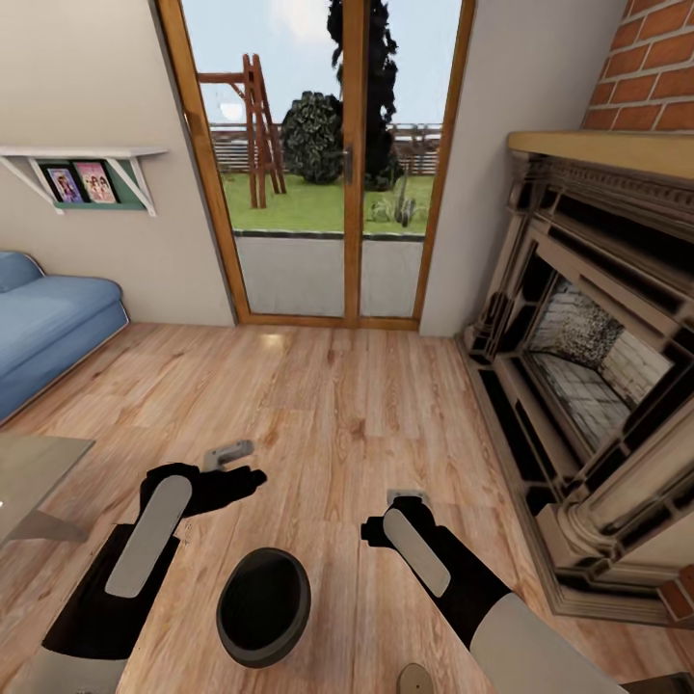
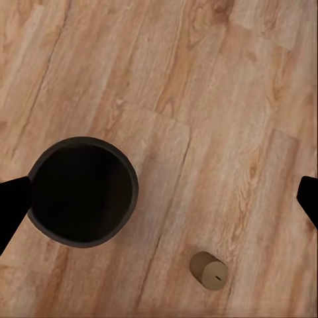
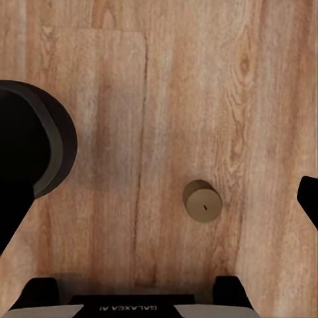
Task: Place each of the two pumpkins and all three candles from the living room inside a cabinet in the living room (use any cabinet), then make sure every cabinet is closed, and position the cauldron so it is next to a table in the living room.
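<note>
The cauldron [image 1: 263,607] stood upright on the wood floor [image 1: 328,405] at the lower centre of the head view, its wide dark mouth facing up, between the two arms and nearer the robot than either set of fingers. The left gripper [image 1: 229,453] hung above the floor up and to the left of the pot; the right gripper [image 1: 407,497] hung up and to the right of it. Both looked about equally near, the left perhaps a shade closer. In the left wrist view the cauldron [image 2: 83,192] lay toward the lower left, partly overlapping one dark finger [image 2: 12,209], with the other finger at the far edge, so those fingers were spread wide and held nothing. The right fingers [image 3: 13,212] were likewise spread wide and empty. A small tan cylinder [image 3: 202,202], possibly a candle, lay on the floor just beside the pot. The worktop [image 1: 29,472] showed as a grey corner at the left edge, so the cauldron would probably need carrying leftward.
</note>
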### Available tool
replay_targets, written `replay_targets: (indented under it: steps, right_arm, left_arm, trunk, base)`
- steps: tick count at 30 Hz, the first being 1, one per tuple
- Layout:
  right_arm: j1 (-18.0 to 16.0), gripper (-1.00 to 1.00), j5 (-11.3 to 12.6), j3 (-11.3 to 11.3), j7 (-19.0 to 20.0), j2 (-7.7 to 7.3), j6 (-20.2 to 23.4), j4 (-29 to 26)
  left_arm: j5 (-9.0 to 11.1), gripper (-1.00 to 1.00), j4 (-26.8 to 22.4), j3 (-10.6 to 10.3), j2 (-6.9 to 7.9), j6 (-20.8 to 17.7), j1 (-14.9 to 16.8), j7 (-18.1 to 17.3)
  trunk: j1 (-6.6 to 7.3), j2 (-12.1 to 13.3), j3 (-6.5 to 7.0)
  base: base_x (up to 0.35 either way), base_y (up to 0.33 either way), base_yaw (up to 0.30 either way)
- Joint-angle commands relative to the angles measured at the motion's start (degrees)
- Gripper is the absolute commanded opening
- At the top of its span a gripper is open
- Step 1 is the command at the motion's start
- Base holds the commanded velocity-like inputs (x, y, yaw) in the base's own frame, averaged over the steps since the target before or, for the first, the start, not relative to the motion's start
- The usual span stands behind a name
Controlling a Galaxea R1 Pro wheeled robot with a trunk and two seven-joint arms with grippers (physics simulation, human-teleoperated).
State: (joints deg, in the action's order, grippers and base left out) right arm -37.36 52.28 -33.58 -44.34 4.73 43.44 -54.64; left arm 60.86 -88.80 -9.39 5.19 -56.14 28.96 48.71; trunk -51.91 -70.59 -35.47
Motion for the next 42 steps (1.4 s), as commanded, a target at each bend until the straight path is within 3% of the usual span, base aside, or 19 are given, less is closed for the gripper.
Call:
replay_targets:
  steps: [1,3,5,7,10,11,12,15,17,23,26,30,33,35,42]
  right_arm:
    - [0.0,1.00,0.5,-0.1,-0.7,-0.03,0.1,0.0]
    - [-0.1,1.00,0.6,0.0,-0.8,-0.08,0.5,0.0]
    - [-0.1,1.00,0.7,1.6,-0.9,-0.07,0.8,0.0]
    - [-0.1,1.00,0.5,4.6,-1.0,0.06,0.6,0.0]
    - [-0.1,1.00,0.2,7.6,-0.9,-0.10,0.1,0.0]
    - [0.0,1.00,0.1,7.8,-0.9,-0.11,0.1,0.1]
    - [0.1,1.00,0.1,8.2,-0.7,-0.16,-0.2,0.1]
    - [0.6,1.00,0.0,8.6,-0.5,-0.22,-2.4,0.7]
    - [1.0,1.00,0.0,8.5,-0.3,-0.21,-4.7,2.8]
    - [1.3,1.00,-0.2,8.3,0.7,-0.25,-10.8,12.6]
    - [1.3,1.00,-0.3,8.2,3.6,-0.22,-13.3,16.6]
    - [1.3,1.00,-0.5,8.2,7.0,-0.24,-14.8,20.8]
    - [1.3,1.00,-0.5,8.1,8.2,-0.25,-15.2,22.3]
    - [1.3,1.00,-0.5,8.1,8.5,-0.29,-15.8,22.6]
    - [1.3,1.00,-0.4,6.1,8.7,-0.29,-19.8,23.2]
  left_arm:
    - [1.4,1.00,-0.1,0.2,0.33,-0.1,0.0,0.6]
    - [4.7,1.00,-0.4,1.2,1.39,-0.3,0.0,0.5]
    - [12.4,1.00,-0.6,2.4,3.63,-0.4,0.0,0.5]
    - [23.5,1.00,-0.6,3.2,7.00,-0.5,0.0,0.4]
    - [41.4,1.00,-0.7,3.4,13.58,-0.6,0.0,0.4]
    - [44.0,1.00,-0.7,3.4,14.52,-0.6,0.0,0.4]
    - [48.5,1.00,-0.7,3.3,16.09,-0.6,0.0,0.4]
    - [55.1,1.00,-0.7,3.2,18.09,-0.7,0.0,0.3]
    - [57.2,1.00,-0.8,3.1,18.66,-0.8,0.0,0.3]
    - [59.1,1.00,-0.8,3.7,19.13,-0.8,-0.1,0.2]
    - [61.2,1.00,-0.8,3.8,19.40,-0.8,-0.1,0.2]
    - [65.7,1.00,-0.8,3.7,21.33,-0.8,-0.2,0.2]
    - [69.2,1.00,-0.7,3.7,24.13,-0.8,-1.1,0.2]
    - [71.0,1.00,-0.7,3.7,25.15,-0.8,-2.3,0.2]
    - [72.4,1.00,-0.6,3.7,25.95,-0.8,-3.6,0.3]
  trunk:
    - [-0.23,-0.5,-0.24]
    - [-0.67,-1.3,-0.60]
    - [-1.11,-2.1,-0.96]
    - [-1.55,-2.9,-1.32]
    - [-2.20,-4.1,-1.86]
    - [-2.42,-4.5,-2.04]
    - [-2.64,-4.9,-2.22]
    - [-3.30,-6.1,-2.75]
    - [-3.74,-6.9,-3.11]
    - [-5.06,-9.3,-4.19]
    - [-5.72,-10.5,-4.73]
    - [-6.60,-12.1,-5.45]
    - [-7.26,-13.3,-5.99]
    - [-7.69,-14.1,-6.34]
    - [-9.23,-16.9,-7.60]
  base:
    - [0.000,0.000,0.000]
    - [0.000,0.000,0.000]
    - [0.000,0.000,0.000]
    - [0.000,0.000,0.000]
    - [0.000,0.000,0.000]
    - [0.000,0.000,0.000]
    - [0.000,0.000,0.000]
    - [0.000,0.000,0.000]
    - [0.000,0.000,0.000]
    - [0.000,0.000,0.000]
    - [0.000,0.000,0.000]
    - [0.000,0.000,0.000]
    - [0.000,0.000,0.000]
    - [0.000,0.000,0.000]
    - [0.000,0.000,0.000]
